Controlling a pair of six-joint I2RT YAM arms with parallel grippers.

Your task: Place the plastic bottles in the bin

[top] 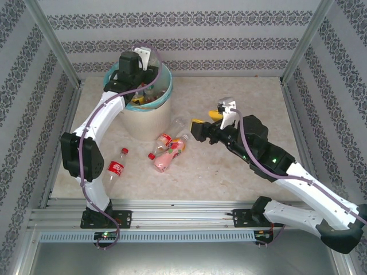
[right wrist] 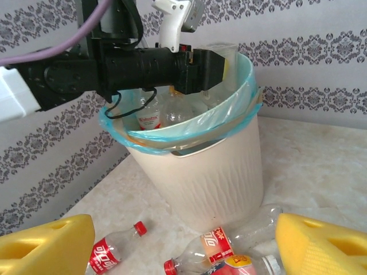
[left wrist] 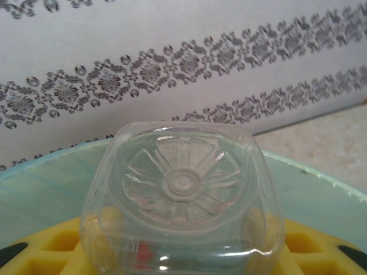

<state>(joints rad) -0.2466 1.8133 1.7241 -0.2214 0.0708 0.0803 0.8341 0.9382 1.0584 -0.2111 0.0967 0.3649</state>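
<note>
Nearest the arm bases, one red-labelled bottle (top: 116, 168) lies alone on the desk (top: 212, 175). A cluster of bottles (top: 168, 150) lies just beyond it, near the foot of the bin (top: 146, 121). I judge these to be the work left to do. The right gripper (top: 205, 119) hovers beside that cluster, its yellow fingers (right wrist: 46, 243) spread with nothing between them. I take this as a position for the next pick. Farther back, the bin stands close to the patterned wall (top: 189, 40) and already holds several bottles (right wrist: 150, 117). The left gripper (left wrist: 183, 255) hangs over the bag-lined rim (left wrist: 34, 177), clamped on a clear bottle (left wrist: 182, 189) whose base faces the wrist camera. I judge it is held there so that release drops it inside.
</note>
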